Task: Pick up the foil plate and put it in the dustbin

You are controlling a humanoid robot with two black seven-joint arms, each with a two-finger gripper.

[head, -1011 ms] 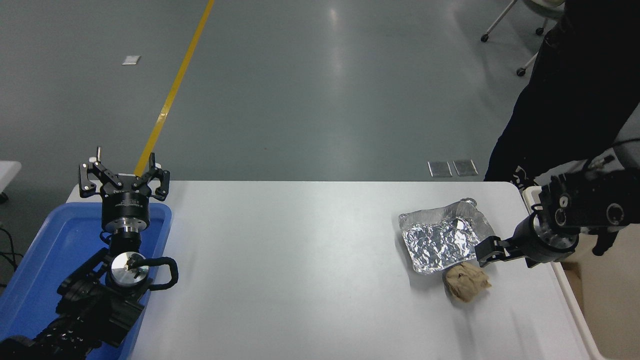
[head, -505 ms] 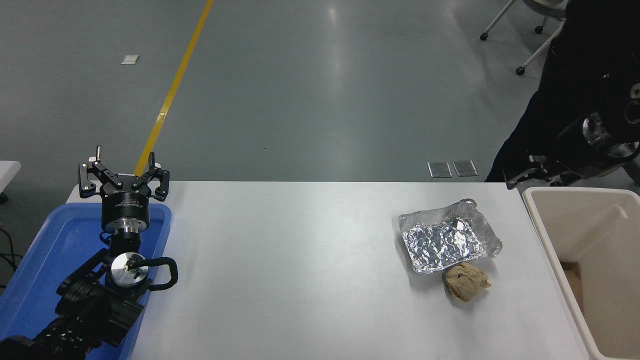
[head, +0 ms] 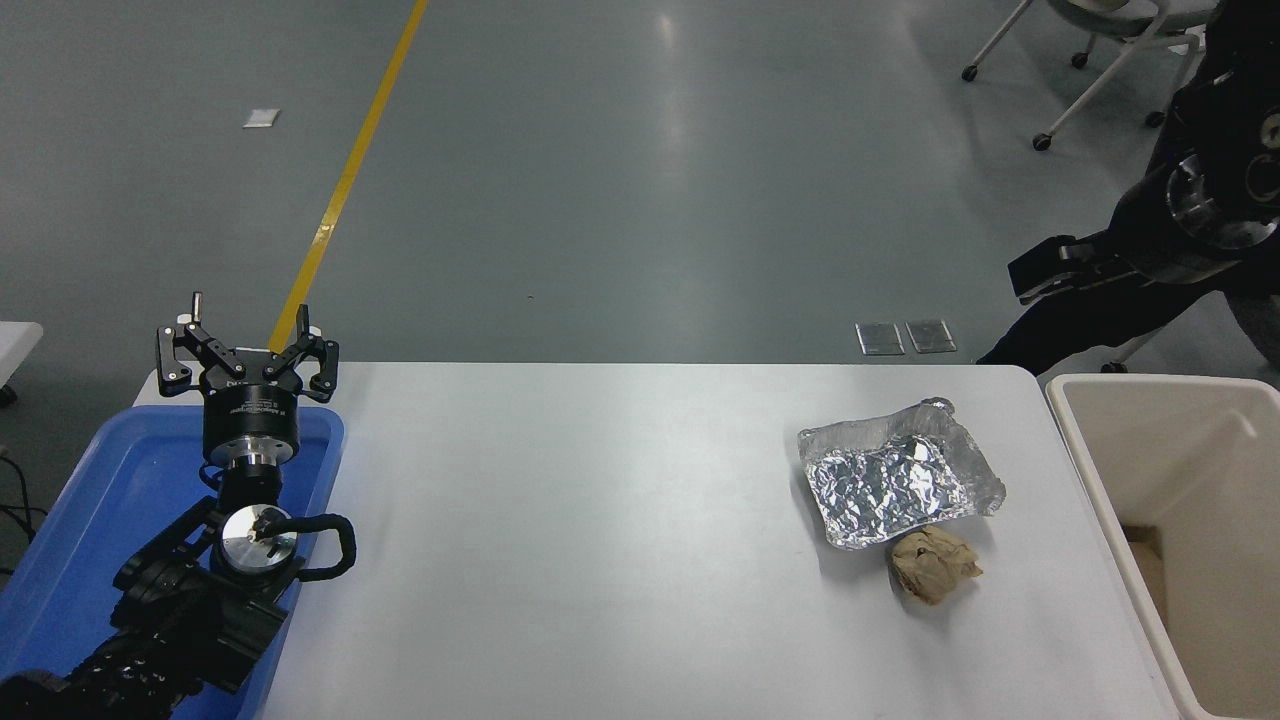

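Right hand (head: 1040, 277) up high beyond the surface's far right corner, finger state unreadable; foil plate (head: 895, 482) lies untouched beside the dustbin (head: 1085, 440), looks light, thin, crush-prone, so pinch a raised rim gently.

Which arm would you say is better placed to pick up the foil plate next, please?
Probably the right. Its claw hangs raised at the right edge, on the same side as the foil plate and the dustbin. The left claw sits far off, parked above the blue tray.
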